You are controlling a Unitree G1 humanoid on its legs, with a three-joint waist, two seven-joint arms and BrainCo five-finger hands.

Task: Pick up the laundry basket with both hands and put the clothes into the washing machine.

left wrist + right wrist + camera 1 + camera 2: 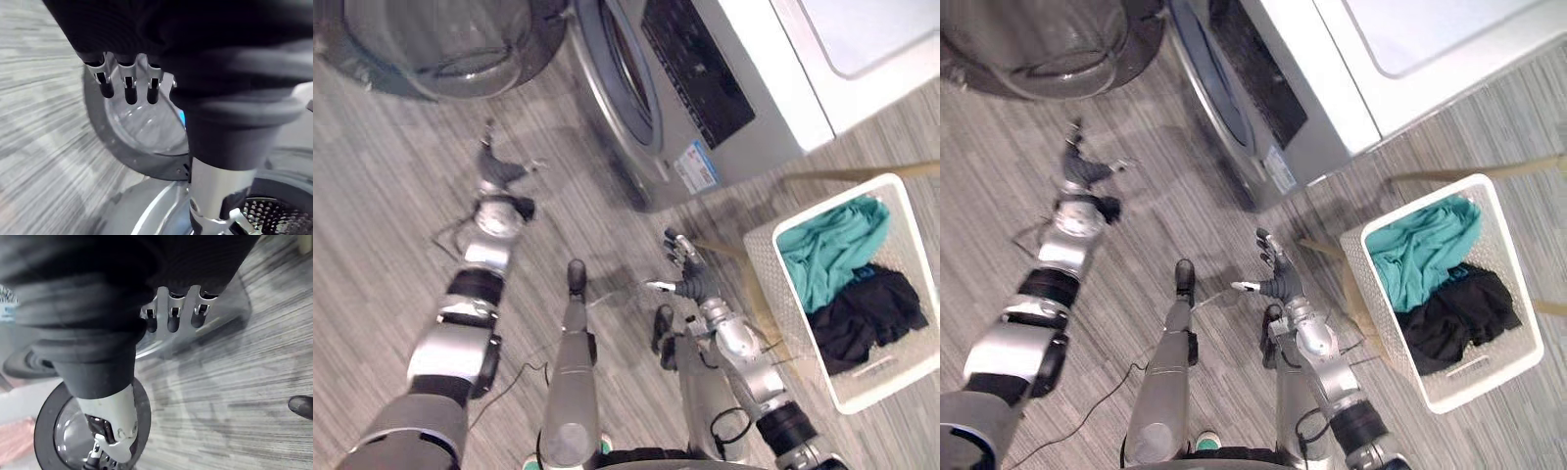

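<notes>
Left eye view, from the lower frame upward: the robot's right hand point(690, 277) is seen at centre with fingers spread and relaxed, nothing held. Just to its right, not touched, stands the white perforated plastic laundry basket point(766, 286) at the right edge of the frame. A crumpled teal garment point(832, 245) lies in the basket's upper half and a crumpled black garment point(867, 315) in its lower half. Higher, at left of centre, the left hand point(494, 174) hangs over the grey wood-grain floor point(382, 225), likewise open and empty, well apart from the basket. In the upper frame the silver-grey front-loading washing machine point(700, 162) is seen, its round glass door point(440, 39) swung open at upper left.

The reach for the basket is judged to be the step in hand. It is best done if the basket is brought between the two hands, opposite rims are gripped together, and the load is kept level. The tan wooden bars point(862, 174) beside it are to be avoided.

Counted: two hands, one basket, two garments, one machine, one door, at least two bars.
</notes>
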